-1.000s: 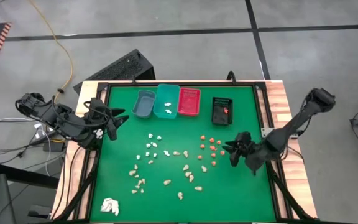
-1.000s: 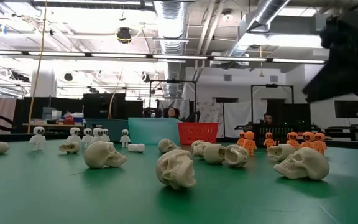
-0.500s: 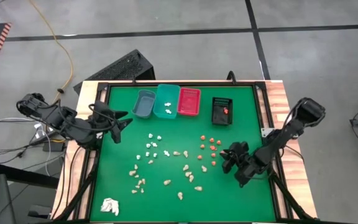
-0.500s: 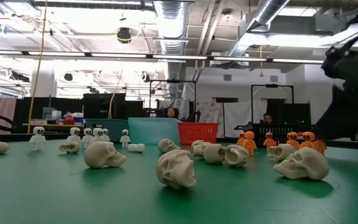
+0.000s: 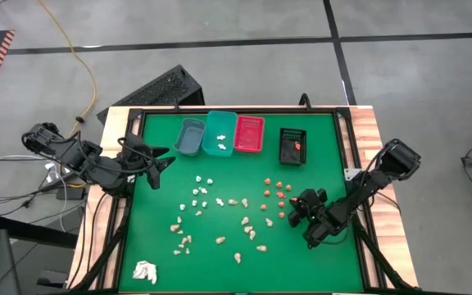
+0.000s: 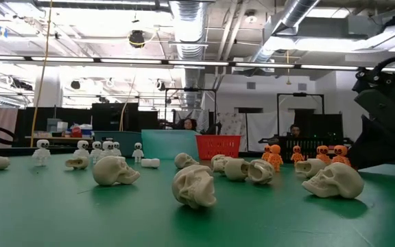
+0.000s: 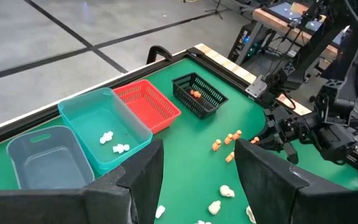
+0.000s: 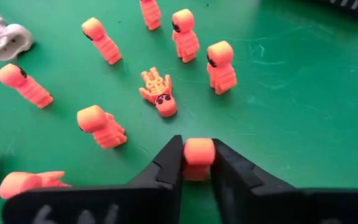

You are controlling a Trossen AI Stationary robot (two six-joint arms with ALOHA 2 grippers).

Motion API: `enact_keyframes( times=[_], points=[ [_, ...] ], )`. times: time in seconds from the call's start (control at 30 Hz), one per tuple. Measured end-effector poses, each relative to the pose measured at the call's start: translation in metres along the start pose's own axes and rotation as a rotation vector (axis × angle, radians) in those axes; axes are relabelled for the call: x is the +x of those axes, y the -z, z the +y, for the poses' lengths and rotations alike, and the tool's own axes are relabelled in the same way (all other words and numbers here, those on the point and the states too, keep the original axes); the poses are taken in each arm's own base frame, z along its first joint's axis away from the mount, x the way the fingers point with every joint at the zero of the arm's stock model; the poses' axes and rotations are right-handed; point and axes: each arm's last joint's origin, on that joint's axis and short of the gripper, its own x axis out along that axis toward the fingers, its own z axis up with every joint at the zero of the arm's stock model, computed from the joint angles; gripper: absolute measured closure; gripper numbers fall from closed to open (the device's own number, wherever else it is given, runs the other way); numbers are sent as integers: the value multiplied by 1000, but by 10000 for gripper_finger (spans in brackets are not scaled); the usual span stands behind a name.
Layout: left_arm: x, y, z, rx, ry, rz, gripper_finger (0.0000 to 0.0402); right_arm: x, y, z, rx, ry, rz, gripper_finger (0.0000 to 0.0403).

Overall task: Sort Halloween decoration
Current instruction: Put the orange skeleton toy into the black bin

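Observation:
Small orange figures [image 8: 103, 127] stand and lie scattered on the green mat [image 5: 318, 172] right of centre. White figures [image 5: 201, 192] and pale skulls [image 5: 247, 228] lie toward the middle. My right gripper [image 8: 197, 163] is low over the right side of the orange group [image 5: 277, 197], closing on one orange figure. In the low view it shows as a dark mass [image 6: 388, 116] at the right. My left gripper [image 7: 197, 177] hovers open above the table's left edge [image 5: 161, 158], holding nothing. My right gripper has one orange figure's blocky head end [image 8: 198, 150] between the two fingertips [image 8: 171, 163]. The fingers slant down from the table's right side. The figure's lower body is hidden between the fingers, so whether it rests on the mat cannot be told.
At the far edge stand a grey bin [image 5: 189, 137], a teal bin [image 5: 220, 133] with white pieces inside, a red bin [image 5: 249, 133] and a black basket [image 5: 292, 146] with an orange piece inside. A white papery wad [image 5: 144, 271] lies at the near left corner.
My right gripper has sunk toward the mat and gone toward the table's near edge, coming down at the right side of the orange figures, tipping further downward as it went.

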Motion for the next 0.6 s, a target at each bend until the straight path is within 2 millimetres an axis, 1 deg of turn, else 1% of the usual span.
enact_keyframes(
  times=[0.17, 0.27, 0.33, 0.43, 0.6],
  points=[
    [0, 0, 0, 3, 0, 0, 214, -2, -4, 5, 12, 2, 11, 371],
    [0, 0, 0, 3, -1, 0, 214, -4, -6, 9, 4, 10, 22, 391],
    [0, 0, 0, 3, -1, 0, 214, -7, -8, 15, 8, 8, 37, 395],
    [0, 0, 0, 2, 0, 0, 214, -12, -14, 24, -2, 16, 42, 389],
    [0, 0, 0, 2, 0, 0, 214, -23, -33, 39, -49, 80, 7, 378]
  ],
)
